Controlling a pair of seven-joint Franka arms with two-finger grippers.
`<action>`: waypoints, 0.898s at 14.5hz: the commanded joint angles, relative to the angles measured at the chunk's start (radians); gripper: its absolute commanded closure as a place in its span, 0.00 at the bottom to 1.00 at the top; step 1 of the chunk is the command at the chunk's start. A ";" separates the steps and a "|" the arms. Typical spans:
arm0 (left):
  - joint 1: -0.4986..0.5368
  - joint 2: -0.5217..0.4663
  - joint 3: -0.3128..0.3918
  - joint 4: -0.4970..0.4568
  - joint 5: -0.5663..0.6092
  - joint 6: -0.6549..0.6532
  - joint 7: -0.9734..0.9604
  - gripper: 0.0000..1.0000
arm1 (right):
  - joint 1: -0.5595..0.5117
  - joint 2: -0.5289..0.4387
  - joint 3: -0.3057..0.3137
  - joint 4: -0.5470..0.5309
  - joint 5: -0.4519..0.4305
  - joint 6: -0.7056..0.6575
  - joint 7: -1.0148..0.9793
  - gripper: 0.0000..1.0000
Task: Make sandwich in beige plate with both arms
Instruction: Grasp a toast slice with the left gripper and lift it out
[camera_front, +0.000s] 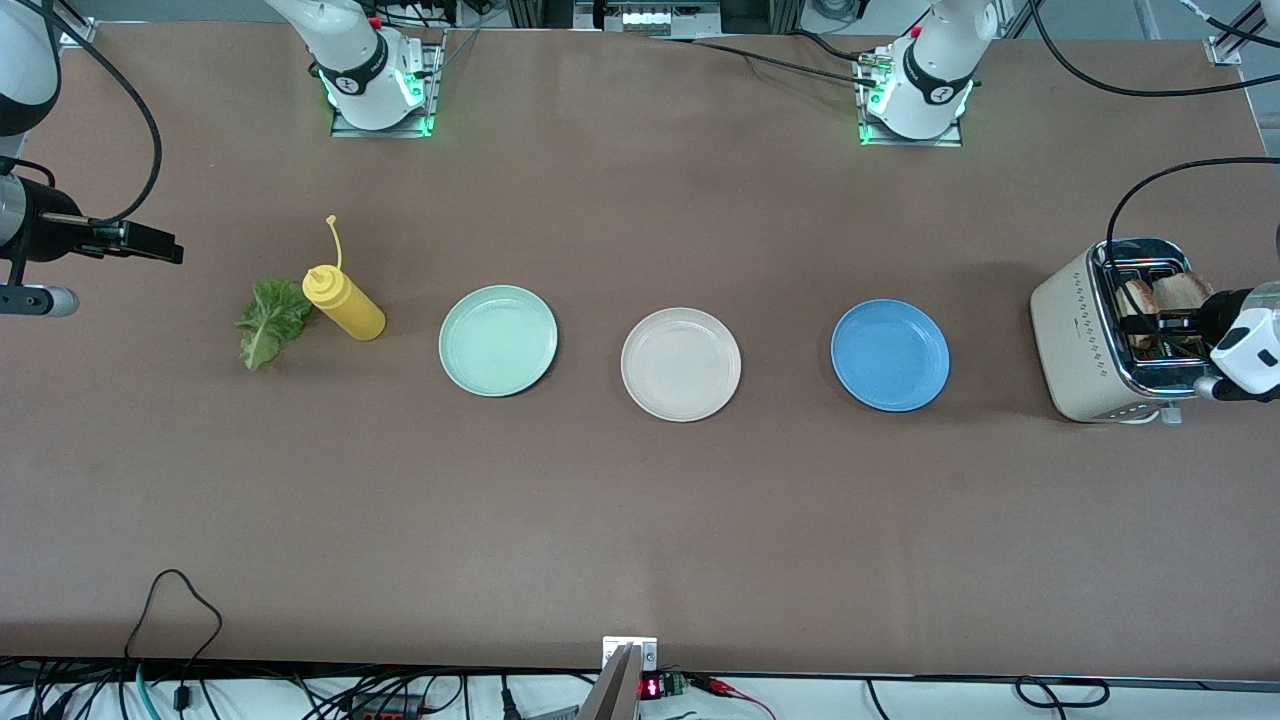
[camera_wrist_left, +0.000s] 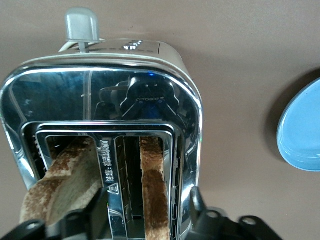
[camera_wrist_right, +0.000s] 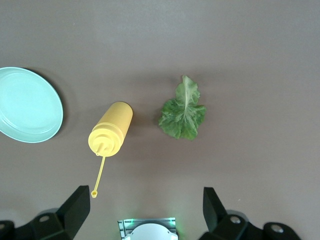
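Left tool hangs released over the toaster, fingers straddling one toast slice; right tool, released, hangs over the bench near the lettuce.

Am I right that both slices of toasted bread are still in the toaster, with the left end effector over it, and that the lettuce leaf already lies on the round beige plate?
Not quite. The front view shows the ruffled green lettuce leaf lying on the brown table, beside the yellow squeeze bottle; the round beige plate holds nothing. The rest is right: both toasted bread slices sit in the cream toaster, left end effector over it.
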 joint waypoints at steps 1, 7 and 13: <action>0.000 0.000 -0.002 -0.006 0.002 -0.007 0.000 0.53 | -0.001 0.005 -0.001 0.015 0.007 -0.025 -0.006 0.00; -0.005 -0.006 -0.004 0.020 0.002 -0.044 0.006 0.97 | 0.000 0.007 -0.001 0.015 0.007 -0.032 -0.006 0.00; -0.003 -0.011 -0.005 0.193 0.003 -0.258 0.020 0.99 | 0.000 0.007 -0.001 0.015 0.001 -0.032 -0.005 0.00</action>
